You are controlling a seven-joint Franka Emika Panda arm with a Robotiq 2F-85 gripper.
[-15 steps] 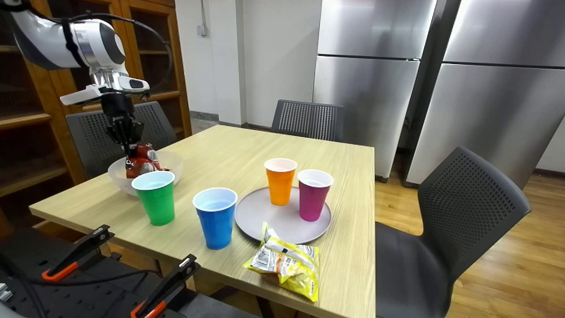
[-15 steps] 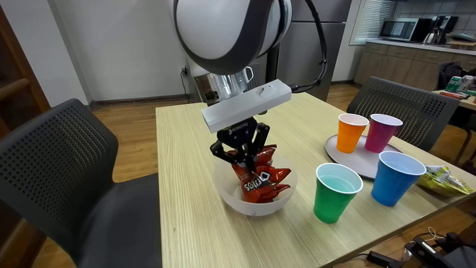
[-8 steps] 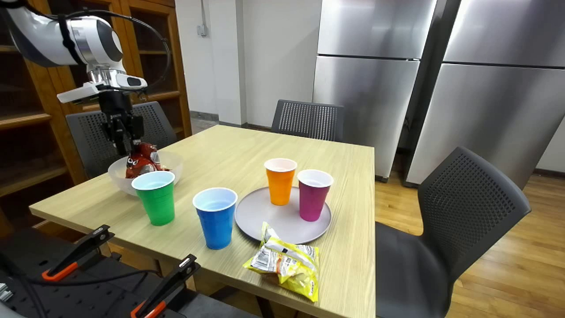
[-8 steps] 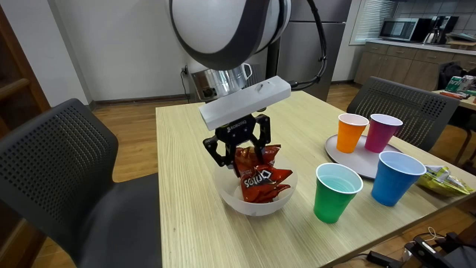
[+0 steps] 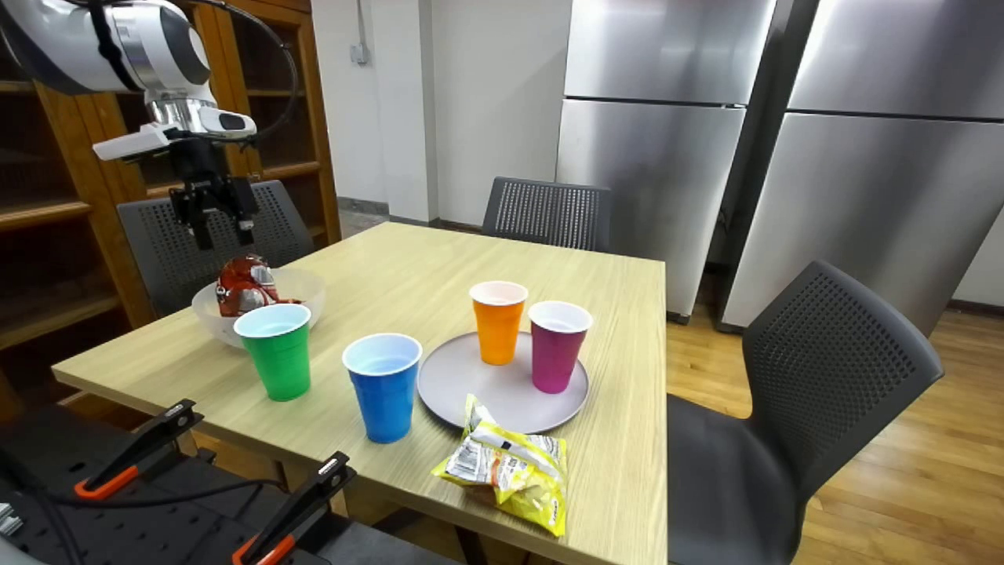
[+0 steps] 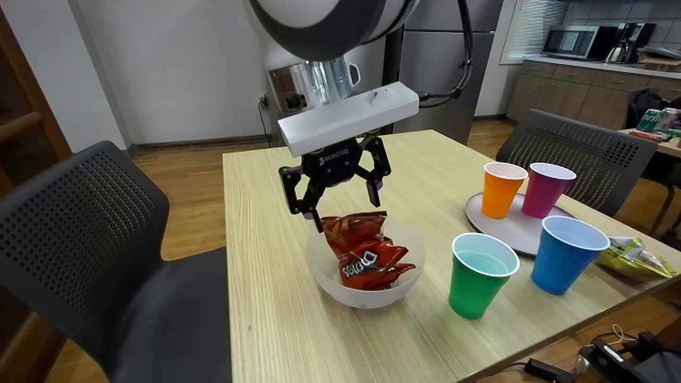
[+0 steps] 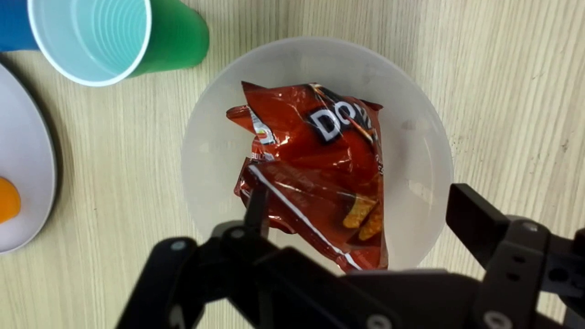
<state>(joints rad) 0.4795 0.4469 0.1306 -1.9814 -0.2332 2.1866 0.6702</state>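
Black two-fingered gripper (image 6: 348,216) hangs spread wide, just above a crinkled red Doritos bag (image 6: 367,260), the bag in a round frosted plastic bowl (image 6: 362,299), green plastic cup (image 6: 473,292) just right.

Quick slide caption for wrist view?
Open black gripper above a shiny red chip bag in a round translucent white bowl.

Arm (image 5: 59,35) is wht w/ gray trim (image 6: 319,43), silver collar (image 6: 314,84), blk cable (image 6: 466,58) & blk claw (image 6: 347,214) marked "ROBOTIQ".
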